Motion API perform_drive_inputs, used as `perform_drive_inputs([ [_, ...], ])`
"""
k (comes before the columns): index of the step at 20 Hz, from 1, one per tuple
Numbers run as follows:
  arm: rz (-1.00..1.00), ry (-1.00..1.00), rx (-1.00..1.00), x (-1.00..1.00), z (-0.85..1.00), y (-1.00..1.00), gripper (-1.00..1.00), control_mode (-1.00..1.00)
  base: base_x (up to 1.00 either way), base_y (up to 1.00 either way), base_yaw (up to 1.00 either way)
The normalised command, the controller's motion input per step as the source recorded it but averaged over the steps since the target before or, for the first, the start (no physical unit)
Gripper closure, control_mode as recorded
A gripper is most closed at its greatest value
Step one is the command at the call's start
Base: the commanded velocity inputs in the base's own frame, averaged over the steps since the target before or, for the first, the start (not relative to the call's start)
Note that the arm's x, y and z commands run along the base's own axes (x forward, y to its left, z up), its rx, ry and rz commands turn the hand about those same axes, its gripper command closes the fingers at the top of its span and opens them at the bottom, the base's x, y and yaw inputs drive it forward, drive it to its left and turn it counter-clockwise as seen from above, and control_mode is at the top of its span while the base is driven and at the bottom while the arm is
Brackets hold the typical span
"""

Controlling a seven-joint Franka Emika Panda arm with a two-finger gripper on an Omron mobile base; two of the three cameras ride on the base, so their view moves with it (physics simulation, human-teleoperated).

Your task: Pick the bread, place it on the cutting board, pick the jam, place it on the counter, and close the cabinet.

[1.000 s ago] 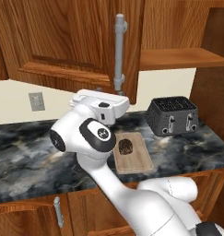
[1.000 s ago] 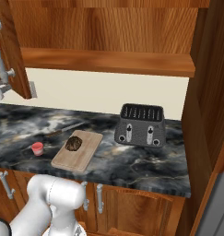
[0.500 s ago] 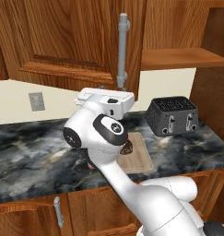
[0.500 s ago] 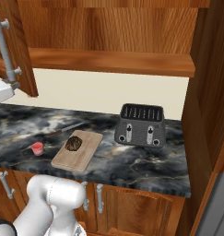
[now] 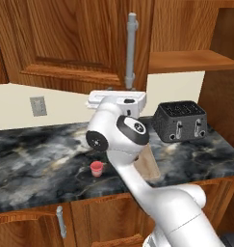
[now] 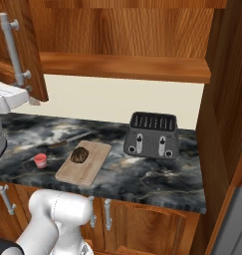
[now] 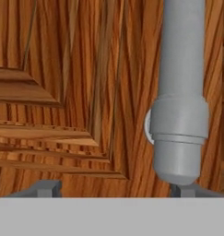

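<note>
My pincer (image 7: 113, 189): raised at the cabinet door (image 5: 75, 43), one tip at the handle's lower end, the other well left of it; grip, cannot tell. Bench (image 6: 142, 174): jam (image 6: 40, 160) on the marble beside the cutting board (image 6: 87, 167); bread (image 6: 79, 155) on board. Toaster (image 6: 152, 135) behind. Cabinet door ajar, shelf (image 6: 127, 67) exposed.

1. A cream wall (image 6: 117, 99) runs behind the worktop.
2. A black toaster (image 6: 152, 134) stands against that wall, near the tall wooden side panel (image 6: 227, 99).
3. A grey wall outlet (image 5: 38, 106) sits on the wall, well left of the toaster.
4. Below the toaster, lower wooden cabinets (image 6: 142, 224) carry grey bar handles (image 6: 108, 214).
</note>
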Motion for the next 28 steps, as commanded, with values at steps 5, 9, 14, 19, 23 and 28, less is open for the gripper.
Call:
perform_drive_inputs([
  [5, 0.11, 0.0, 0.0, 0.42, -0.07, -0.21, -1.0, -1.0, 0.0, 0.0, 0.0],
  [9, 0.11, 0.0, 0.0, 0.4, -0.07, -0.23, -1.0, -1.0, 0.0, 0.0, 0.0],
  [14, 0.09, 0.0, 0.0, 0.4, -0.04, -0.2, -1.0, -1.0, 0.0, 0.0, 0.0],
  [19, 0.09, 0.0, 0.0, 0.42, -0.02, -0.21, -1.0, -1.0, 0.0, 0.0, 0.0],
  [23, 0.09, 0.0, 0.0, 0.42, -0.03, -0.19, -1.0, -1.0, 0.0, 0.0, 0.0],
  [28, 0.08, 0.0, 0.0, 0.42, -0.06, -0.14, -1.0, -1.0, 0.0, 0.0, 0.0],
])
